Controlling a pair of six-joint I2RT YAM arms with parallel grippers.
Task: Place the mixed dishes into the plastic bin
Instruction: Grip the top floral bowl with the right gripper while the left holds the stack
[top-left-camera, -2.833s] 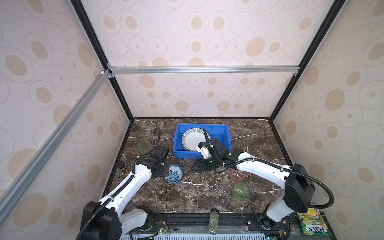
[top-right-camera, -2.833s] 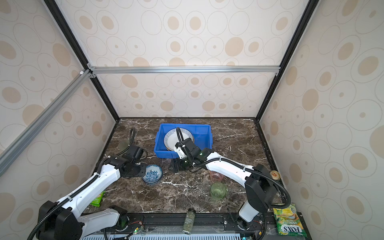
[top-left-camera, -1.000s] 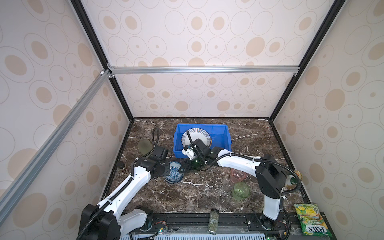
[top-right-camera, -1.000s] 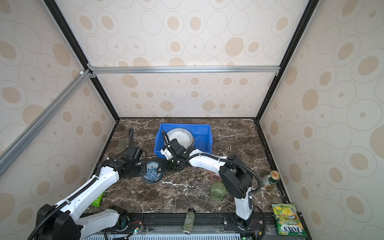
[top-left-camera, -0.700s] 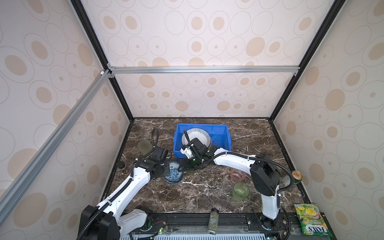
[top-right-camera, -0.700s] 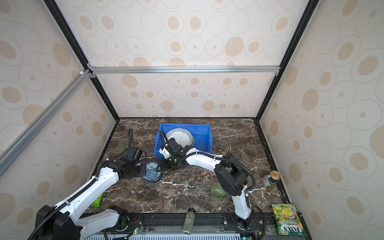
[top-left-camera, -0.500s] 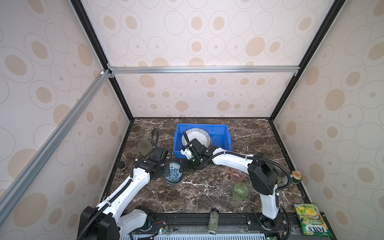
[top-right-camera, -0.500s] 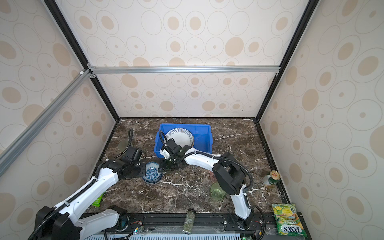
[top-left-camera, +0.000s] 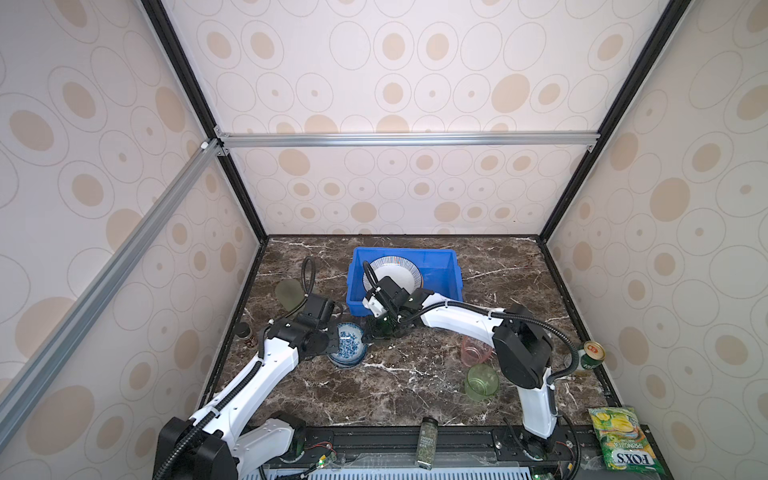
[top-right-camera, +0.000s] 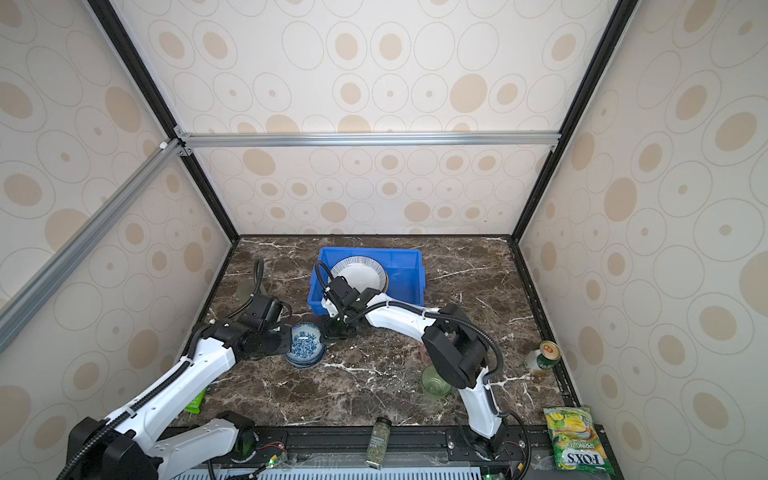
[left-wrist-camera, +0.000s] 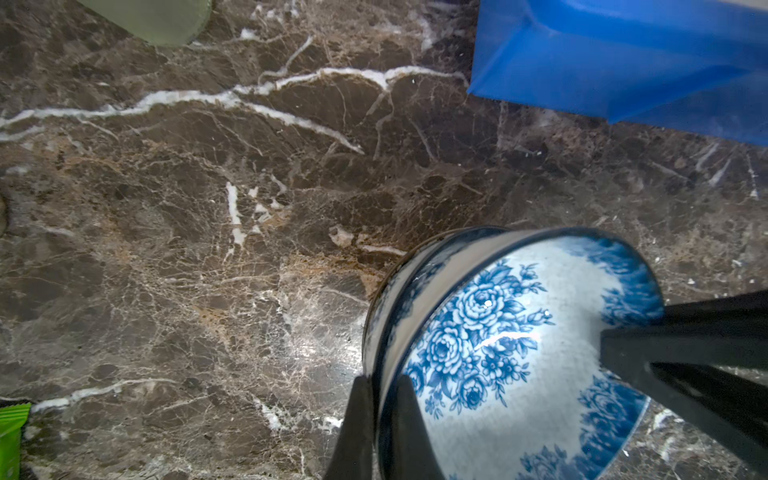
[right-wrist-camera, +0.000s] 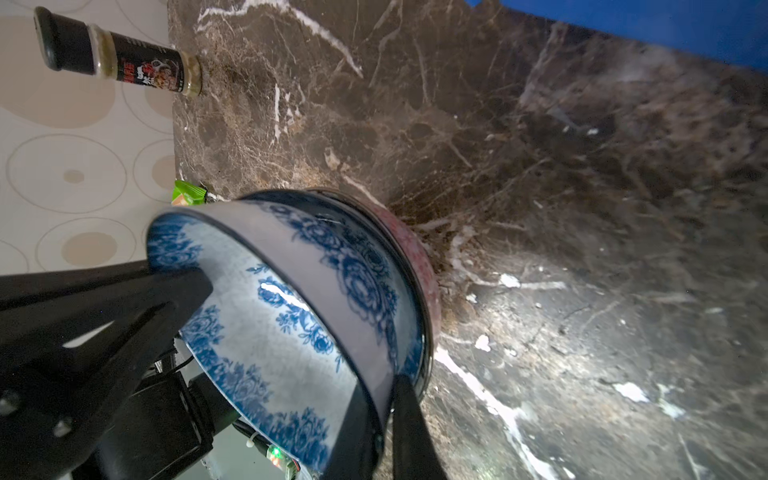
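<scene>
While L arm (top-left-camera: 266, 365) stretches fwd low over the table (top-left-camera: 395, 386), L gripper (left-wrist-camera: 380, 399) is clamped on the bowl's (top-left-camera: 348, 343) left rim. R arm (top-left-camera: 457, 322) bends across centre, R gripper (right-wrist-camera: 388, 399) pinching the opposite rim. Bowl is outside the bin (top-left-camera: 453, 272), near its front-left corner.
</scene>
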